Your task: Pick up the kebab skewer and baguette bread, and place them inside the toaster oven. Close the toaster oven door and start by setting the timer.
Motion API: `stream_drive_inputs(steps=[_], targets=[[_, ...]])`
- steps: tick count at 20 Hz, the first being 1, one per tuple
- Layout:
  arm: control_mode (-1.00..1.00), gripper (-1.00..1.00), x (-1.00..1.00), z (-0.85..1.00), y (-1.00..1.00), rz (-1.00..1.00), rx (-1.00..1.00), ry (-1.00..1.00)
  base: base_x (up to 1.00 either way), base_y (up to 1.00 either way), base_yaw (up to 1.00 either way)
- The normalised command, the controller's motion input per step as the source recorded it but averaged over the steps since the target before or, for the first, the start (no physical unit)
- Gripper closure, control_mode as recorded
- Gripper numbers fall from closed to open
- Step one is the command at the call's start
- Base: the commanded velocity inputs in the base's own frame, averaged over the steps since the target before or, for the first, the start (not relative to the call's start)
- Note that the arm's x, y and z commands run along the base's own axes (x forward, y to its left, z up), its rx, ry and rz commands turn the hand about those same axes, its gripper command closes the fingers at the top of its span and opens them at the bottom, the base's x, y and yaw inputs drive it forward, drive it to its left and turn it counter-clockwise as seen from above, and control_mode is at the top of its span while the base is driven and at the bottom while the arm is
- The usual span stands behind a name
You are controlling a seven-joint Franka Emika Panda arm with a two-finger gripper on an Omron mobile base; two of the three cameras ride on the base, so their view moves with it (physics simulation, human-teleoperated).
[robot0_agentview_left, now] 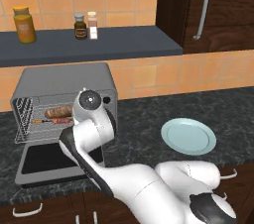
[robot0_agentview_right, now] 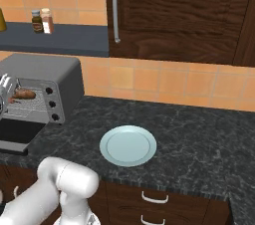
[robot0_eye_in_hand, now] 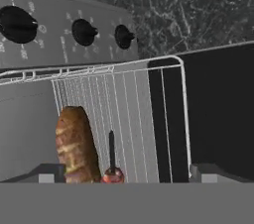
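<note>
The toaster oven [robot0_agentview_left: 64, 82] sits on the dark stone counter [robot0_agentview_left: 149, 119] with its door [robot0_agentview_left: 54, 161] folded down flat in front. Both foods lie on the wire rack [robot0_eye_in_hand: 124, 114] inside: the baguette [robot0_eye_in_hand: 75, 146] rests lengthwise, and the kebab skewer [robot0_eye_in_hand: 111, 156] lies just beside it, its thin stick parallel to the loaf. The plate [robot0_agentview_right: 128, 145] on the counter has nothing on it, so the loading part of the job looks finished; what remains is shutting the door and turning the timer.

The tool [robot0_eye_in_hand: 124, 173] hangs at the oven mouth with its jaws spread wide and nothing between them, its two dark fingertips [robot0_eye_in_hand: 49, 173] flanking the bread and the skewer in the hand view. The three knobs [robot0_eye_in_hand: 82, 32] stand in a row on the panel beyond the rack.

The risks probably come from how close the tool is to the food. If the arm pulls out carelessly, a fingertip could catch the skewer's stick or nudge the loaf and drag either one off the rack onto the open door. The rack itself seems to reach forward over the door, so if it sticks out, lifting the door may jam against it. A push from underneath at one corner could also slide the whole oven rather than swing the panel. Finally, with three similar knobs, turning the wrong one would leave the timer unset.
</note>
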Motion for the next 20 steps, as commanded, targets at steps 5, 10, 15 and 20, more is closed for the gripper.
stream_drive_inputs(steps=[5, 10, 15, 20], targets=[[-1.00, -1.00, -0.37, 0.29, 0.24, 0.38, -0.13, 0.23, 0.00, 0.00, 0.00], [-1.00, -1.00, -0.42, 0.08, 0.50, 0.03, -0.31, 0.12, 0.00, 0.00, 0.00], [-1.00, -1.00, -0.24, 0.13, 0.23, 0.00, -0.33, 0.17, 0.00, 0.00, 0.00], [-1.00, -1.00, 0.00, 0.04, -0.05, 0.04, -0.03, 0.06, 0.00, 0.00, 0.00]])
